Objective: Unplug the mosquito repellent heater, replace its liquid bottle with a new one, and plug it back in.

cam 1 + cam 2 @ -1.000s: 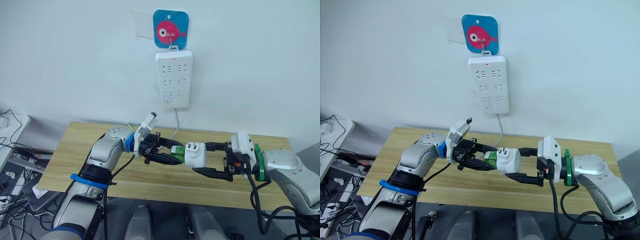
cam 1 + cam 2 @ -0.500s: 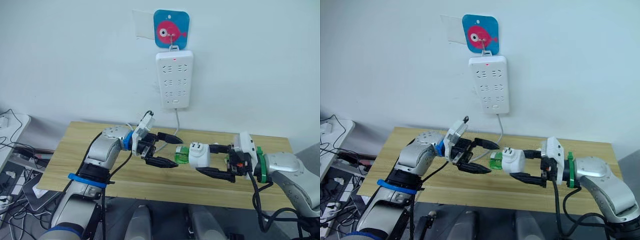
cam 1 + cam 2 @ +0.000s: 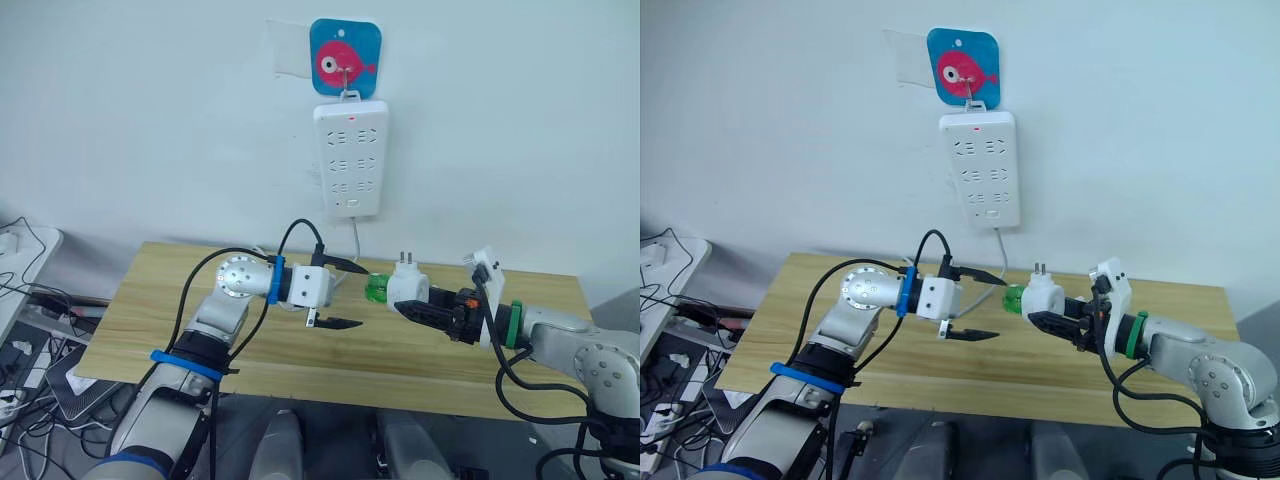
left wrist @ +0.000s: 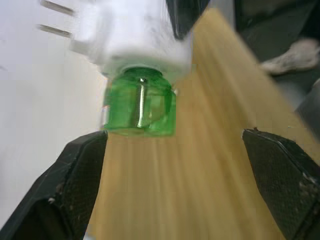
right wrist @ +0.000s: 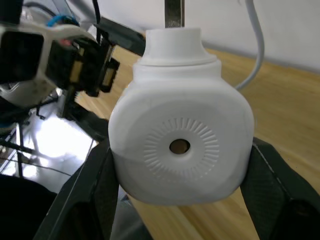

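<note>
White heater (image 3: 408, 289) already unplugged, right gripper (image 3: 425, 303) clamping it; left gripper (image 3: 340, 294) gaping wide, empty, facing green bottle (image 4: 140, 104). Bottle swap, re-plugging into power strip (image 3: 347, 159) remaining.

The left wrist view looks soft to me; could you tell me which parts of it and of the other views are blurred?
Left wrist view: the green bottle and the white heater above it are smeared, the wooden table streaked; the fingers stay sharper. Right wrist view: the heater is crisp, the background soft. Eye views: evenly lit and sharp, including the power strip.
</note>
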Action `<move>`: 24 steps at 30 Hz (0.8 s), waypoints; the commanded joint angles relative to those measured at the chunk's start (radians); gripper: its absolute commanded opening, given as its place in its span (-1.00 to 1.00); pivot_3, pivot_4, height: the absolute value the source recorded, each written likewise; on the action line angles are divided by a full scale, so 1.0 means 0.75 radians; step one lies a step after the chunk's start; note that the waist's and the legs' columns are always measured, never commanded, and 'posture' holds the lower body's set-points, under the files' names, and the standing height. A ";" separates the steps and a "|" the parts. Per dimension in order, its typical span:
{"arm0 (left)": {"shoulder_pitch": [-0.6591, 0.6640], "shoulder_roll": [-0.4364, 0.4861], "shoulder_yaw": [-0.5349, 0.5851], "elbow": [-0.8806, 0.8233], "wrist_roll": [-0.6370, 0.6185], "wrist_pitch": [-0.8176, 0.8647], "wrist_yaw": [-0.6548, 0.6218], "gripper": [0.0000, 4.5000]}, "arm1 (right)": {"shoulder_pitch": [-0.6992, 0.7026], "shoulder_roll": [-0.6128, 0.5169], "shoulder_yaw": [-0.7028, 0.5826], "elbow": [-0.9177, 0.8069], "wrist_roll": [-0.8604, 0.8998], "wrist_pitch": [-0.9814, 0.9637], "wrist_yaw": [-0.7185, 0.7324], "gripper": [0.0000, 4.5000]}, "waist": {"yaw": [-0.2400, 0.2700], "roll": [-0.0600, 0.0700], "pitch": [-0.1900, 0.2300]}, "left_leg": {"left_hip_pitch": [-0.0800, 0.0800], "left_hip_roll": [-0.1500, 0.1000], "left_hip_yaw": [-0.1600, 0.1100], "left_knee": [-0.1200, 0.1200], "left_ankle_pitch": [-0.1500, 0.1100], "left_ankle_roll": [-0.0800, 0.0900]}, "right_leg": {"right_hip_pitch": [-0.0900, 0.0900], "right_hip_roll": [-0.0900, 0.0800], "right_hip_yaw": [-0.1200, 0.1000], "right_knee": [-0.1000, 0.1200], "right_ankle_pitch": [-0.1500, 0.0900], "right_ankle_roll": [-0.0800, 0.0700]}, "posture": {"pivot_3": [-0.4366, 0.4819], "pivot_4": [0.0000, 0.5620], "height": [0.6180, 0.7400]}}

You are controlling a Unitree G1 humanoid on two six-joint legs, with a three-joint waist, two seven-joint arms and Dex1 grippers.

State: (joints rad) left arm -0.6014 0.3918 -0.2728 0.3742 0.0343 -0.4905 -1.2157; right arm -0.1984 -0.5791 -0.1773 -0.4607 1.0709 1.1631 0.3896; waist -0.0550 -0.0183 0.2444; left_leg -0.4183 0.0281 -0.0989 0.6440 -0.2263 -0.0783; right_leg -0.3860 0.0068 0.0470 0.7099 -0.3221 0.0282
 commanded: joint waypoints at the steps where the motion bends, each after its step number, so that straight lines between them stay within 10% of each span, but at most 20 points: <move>1: -0.055 -0.038 -0.023 0.027 0.112 -0.119 0.183 1.00 | -0.045 0.007 -0.057 -0.052 0.149 0.091 -0.128 0.31 | 0.000 0.000 0.000 | 0.000 0.000 0.000 0.000 0.000 0.000 | 0.000 0.000 0.000 0.000 0.000 0.000 | -0.16 -0.14 1.00; 12: -0.065 -0.048 -0.117 -0.032 0.251 -0.131 0.358 1.00 | -0.118 0.050 -0.055 -0.017 0.383 0.149 -0.454 0.31 | -0.006 0.000 0.000 | 0.000 0.000 -0.001 -0.001 0.000 0.000 | -0.001 0.001 -0.001 0.001 0.000 0.000 | -0.17 -0.13 1.00; 20: -0.048 -0.023 -0.143 -0.071 0.274 -0.061 0.382 0.04 | -0.128 0.053 -0.031 0.002 0.504 0.108 -0.598 0.31 | -0.005 0.000 0.000 | 0.000 0.000 0.000 -0.001 0.000 0.000 | -0.001 0.001 -0.001 0.001 0.000 0.000 | -0.17 -0.13 1.00; 24: -0.045 -0.019 -0.150 -0.076 0.267 -0.051 0.388 0.02 | -0.129 0.041 -0.008 -0.004 0.548 0.084 -0.633 0.31 | -0.006 0.001 0.000 | 0.000 0.000 0.000 -0.001 0.000 0.000 | -0.001 0.001 0.000 0.001 0.000 0.000 | -0.18 -0.12 1.00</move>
State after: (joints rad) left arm -0.6377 0.3733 -0.3673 0.3515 0.2376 -0.5269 -0.9297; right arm -0.2856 -0.5467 -0.1750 -0.4369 1.4311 1.2541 -0.0835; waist -0.0594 -0.0179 0.2447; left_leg -0.4187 0.0284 -0.0991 0.6429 -0.2263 -0.0782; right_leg -0.3870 0.0072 0.0466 0.7103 -0.3222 0.0284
